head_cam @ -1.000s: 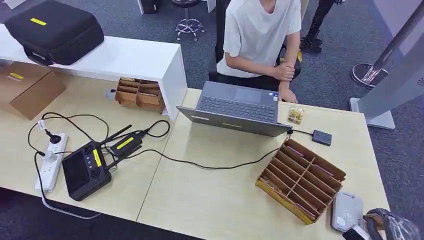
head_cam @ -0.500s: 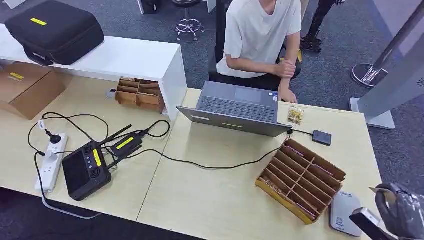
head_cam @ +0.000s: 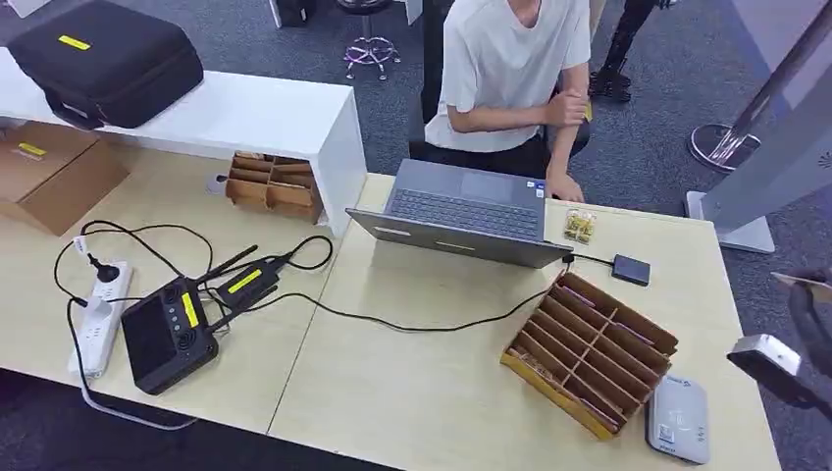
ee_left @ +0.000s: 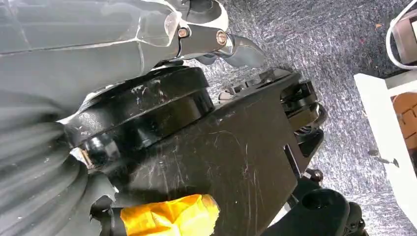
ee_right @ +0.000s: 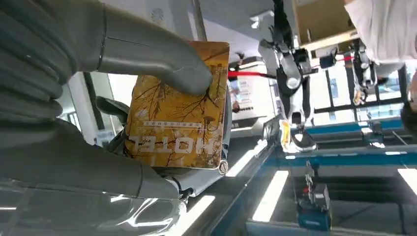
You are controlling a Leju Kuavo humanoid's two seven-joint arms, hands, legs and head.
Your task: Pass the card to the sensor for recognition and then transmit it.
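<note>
place: office or lab workspace | signs: grey carpet (head_cam: 677,147) lying underfoot; person (head_cam: 510,74) sitting at a laptop (head_cam: 466,211) (open) on pale desks (head_cam: 422,392); power strip (head_cam: 98,314) lying nearby

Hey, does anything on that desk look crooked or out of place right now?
Only slightly: the yellow cardboard slotted organizer sits skewed to the desk edge, and a black cable trails loosely across the wooden desk. Nothing is spilled or visibly damaged.

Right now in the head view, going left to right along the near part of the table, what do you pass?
White power strip → black handheld controller → black cable → cardboard card organizer → white card sensor → the right hand at the picture's right edge.
</note>
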